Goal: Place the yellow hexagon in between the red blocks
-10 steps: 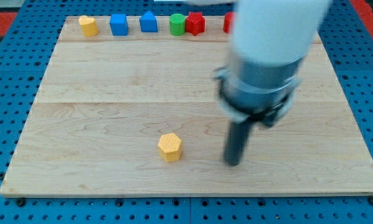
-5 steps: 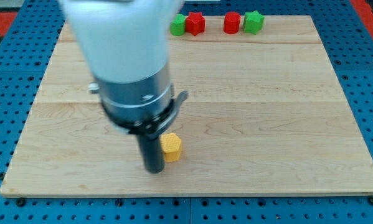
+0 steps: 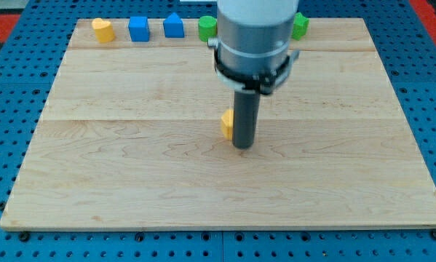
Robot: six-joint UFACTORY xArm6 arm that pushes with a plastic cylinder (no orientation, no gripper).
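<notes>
Along the far edge of the bench point(image 3: 130, 182), a yellow block point(image 3: 102, 30), two blue blocks point(image 3: 138, 28) point(image 3: 173, 25) and two green blocks point(image 3: 207, 28) point(image 3: 299, 25) are standing as obstacles. The arm is probably hiding more between the greens. My tip point(image 3: 243, 144) is touching the yellow hexagon point(image 3: 226, 123) mid-bench; the near half is lying open.

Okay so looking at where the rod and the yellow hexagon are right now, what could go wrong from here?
1. My tip sits at the right side of the yellow hexagon and hides most of it; an off-centre push may let it slip off leftward.
2. The red blocks are hidden behind the arm, so the gap cannot be judged.
3. A leftward drift could carry it toward the green block on the top edge.
</notes>
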